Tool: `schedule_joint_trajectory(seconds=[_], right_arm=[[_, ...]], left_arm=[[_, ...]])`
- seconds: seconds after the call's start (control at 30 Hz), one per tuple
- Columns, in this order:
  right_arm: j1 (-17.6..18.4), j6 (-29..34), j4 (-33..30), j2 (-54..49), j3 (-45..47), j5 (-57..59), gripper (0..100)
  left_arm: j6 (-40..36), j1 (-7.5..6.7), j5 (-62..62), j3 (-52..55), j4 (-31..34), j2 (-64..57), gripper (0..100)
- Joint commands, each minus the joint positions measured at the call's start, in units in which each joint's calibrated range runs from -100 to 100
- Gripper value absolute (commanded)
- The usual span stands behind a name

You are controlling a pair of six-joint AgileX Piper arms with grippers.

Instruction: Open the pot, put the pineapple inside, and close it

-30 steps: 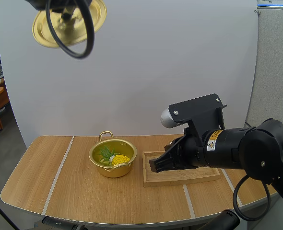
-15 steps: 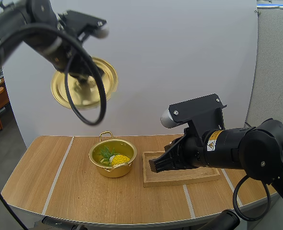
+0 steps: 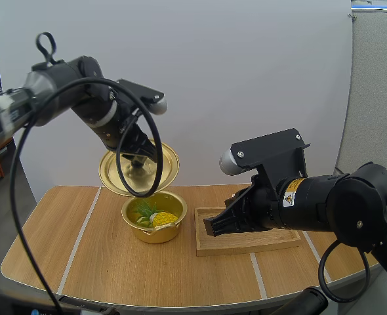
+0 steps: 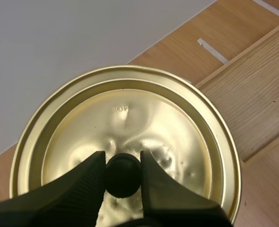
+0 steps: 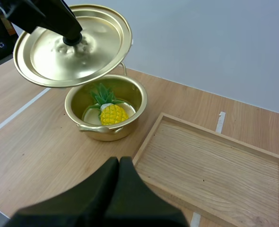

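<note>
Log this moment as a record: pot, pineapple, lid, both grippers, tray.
pot: on the table, open
pineapple: inside the pot
lid: tilted, just above the pot, not yet seated
left gripper: shut on the lid's knob
right gripper: shut, holding nothing, at the tray
tray: on the table beside the pot

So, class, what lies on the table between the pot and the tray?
Nothing: only a bare strip of table separates the pot from the tray, as the right wrist view and the high view show.
</note>
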Motion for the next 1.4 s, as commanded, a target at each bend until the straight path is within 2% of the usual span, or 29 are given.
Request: schedule_joint_trajectory(seconds=[0.0, 0.67, 1.37], right_arm=[[-0.23, -0.45, 0.19, -0.61, 0.18, -0.49, 0], [-0.23, -0.45, 0.19, -0.61, 0.18, -0.49, 0], [-0.23, -0.45, 0.19, -0.61, 0.18, -0.49, 0]], left_arm=[[2.48, -0.04, -3.65, 0.13, -2.45, 6.89, 0], [5.03, -0.04, -13.34, 0.13, -3.89, 25.72, 0], [5.82, -0.04, -8.61, 0.19, -6.31, 29.00, 0]])
